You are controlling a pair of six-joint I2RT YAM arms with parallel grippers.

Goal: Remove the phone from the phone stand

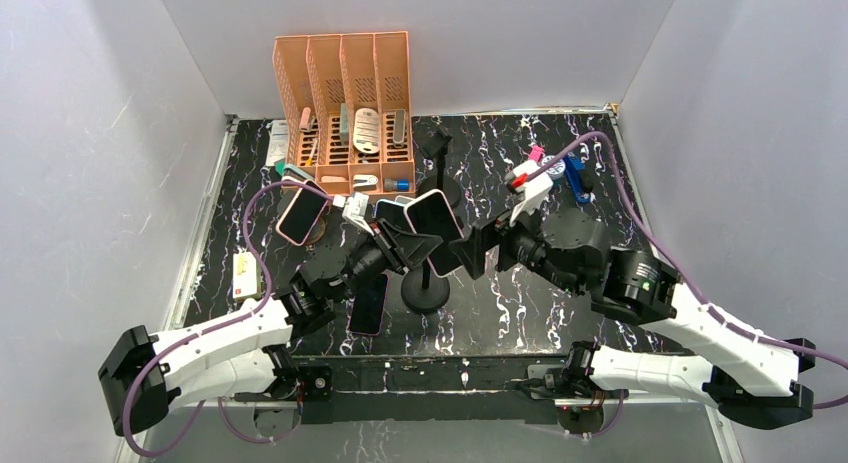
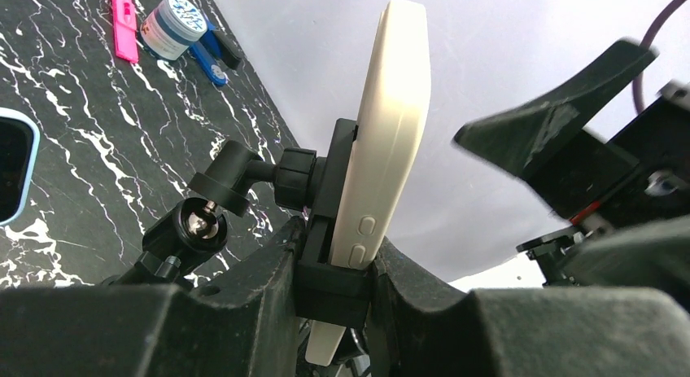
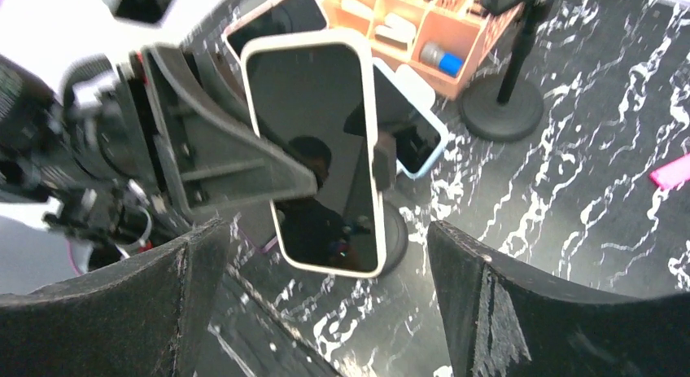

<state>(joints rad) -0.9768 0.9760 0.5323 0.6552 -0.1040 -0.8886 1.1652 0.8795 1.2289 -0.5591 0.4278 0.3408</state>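
While the phone [image 3: 317,157] sits clamped in its stand [image 1: 425,291], midway between the table's [image 1: 520,318] side edges, the left tool [image 2: 334,283] pinches the stand narrowly. The right tool [image 3: 321,243] is spread wide, flanking the phone without contact.

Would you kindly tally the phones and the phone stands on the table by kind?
Phones: 4 (cream-cased phone on a stand, pink-cased phone, light-blue-cased phone, dark phone lying flat)
Black phone stands: 2 (front black stand, rear black stand)
Total: 6
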